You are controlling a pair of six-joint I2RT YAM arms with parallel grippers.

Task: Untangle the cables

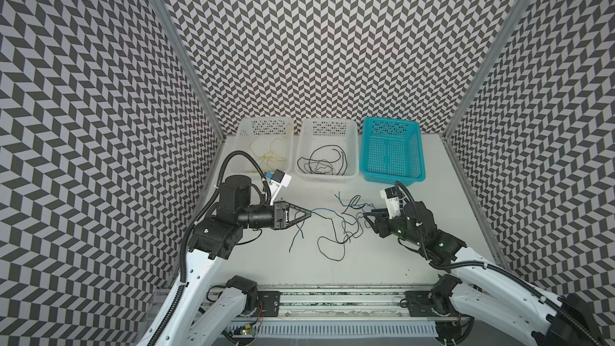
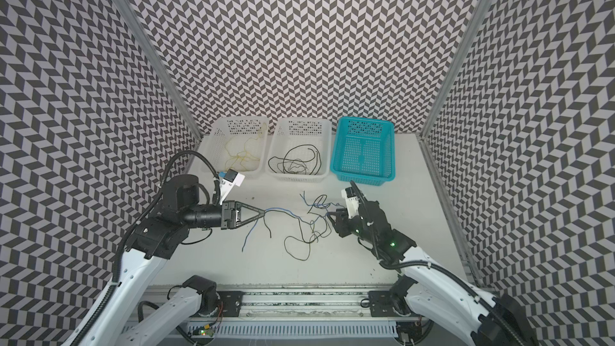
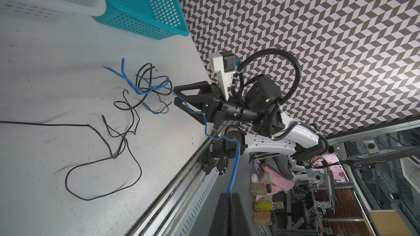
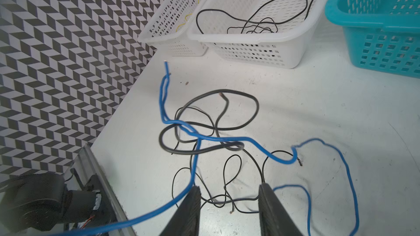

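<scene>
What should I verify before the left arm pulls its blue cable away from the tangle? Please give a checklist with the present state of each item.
1. The left gripper is shut on the blue cable: ok.
2. The right gripper pins the black cables: not ok; its jaws stand open.
3. The blue cable is free of the black cables: not ok; they cross each other.
4. The blue basket has room: ok; it looks empty.
5. Which blue strand is held: cannot tell; two blue ends show.
</scene>
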